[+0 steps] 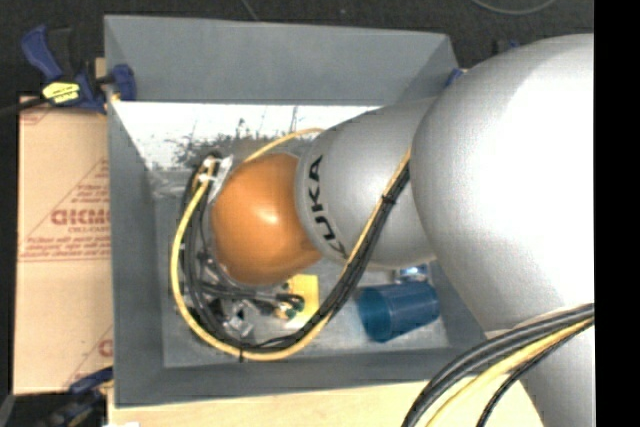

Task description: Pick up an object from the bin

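Three loose things can be counted in the bin [135,245], one yellow piece, one blue cup and one small shiny thing just behind the cup; read from left to right. Left of the pincer [232,307] lie bare wall and floor; the pincer is low at the near left of the floor, probably so placed because a pick needs it down among the contents. Above the pincer sits one orange cover [258,220], part of the wrist, with one yellow cable [183,245] looped round it; the cover hides the working end, so whether the pincer is open or closed cannot be told, and nothing is seen gripped in it. Just right of the pincer lies the yellow piece [303,291], flat on the floor and partly under the wrist; being nearest, it is the likeliest thing to be picked, though that is a judgement only. Further right of the pincer, apart from the yellow piece, lies the blue cup [398,312], on its side near the front wall. Rightmost, one arm [500,175] reaches in over the right wall and covers the floor behind the pincer; any more things there are hidden.
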`<state>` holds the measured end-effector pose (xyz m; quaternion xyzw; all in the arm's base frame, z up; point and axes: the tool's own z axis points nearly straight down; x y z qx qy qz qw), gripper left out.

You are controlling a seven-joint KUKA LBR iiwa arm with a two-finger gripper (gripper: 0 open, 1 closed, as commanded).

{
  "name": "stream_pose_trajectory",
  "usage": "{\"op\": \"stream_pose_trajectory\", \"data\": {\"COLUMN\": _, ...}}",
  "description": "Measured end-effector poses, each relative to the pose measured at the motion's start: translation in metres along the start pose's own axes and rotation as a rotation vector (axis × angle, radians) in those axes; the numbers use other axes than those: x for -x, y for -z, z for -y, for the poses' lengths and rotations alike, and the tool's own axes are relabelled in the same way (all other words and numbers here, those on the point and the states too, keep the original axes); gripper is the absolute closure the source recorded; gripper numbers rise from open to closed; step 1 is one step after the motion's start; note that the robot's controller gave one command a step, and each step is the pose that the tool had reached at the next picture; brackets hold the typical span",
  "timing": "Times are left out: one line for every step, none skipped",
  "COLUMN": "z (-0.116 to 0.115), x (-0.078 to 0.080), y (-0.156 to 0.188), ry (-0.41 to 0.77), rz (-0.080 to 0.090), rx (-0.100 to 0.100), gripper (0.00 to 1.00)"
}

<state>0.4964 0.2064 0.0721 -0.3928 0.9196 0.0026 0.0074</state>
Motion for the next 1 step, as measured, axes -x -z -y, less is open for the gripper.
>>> {"op": "stream_pose_trajectory", "data": {"z": 0.0000, "x": -0.0001, "y": 0.0006, "ry": -0.001, "rz": 0.000, "rx": 0.000, "gripper": 1.00}}
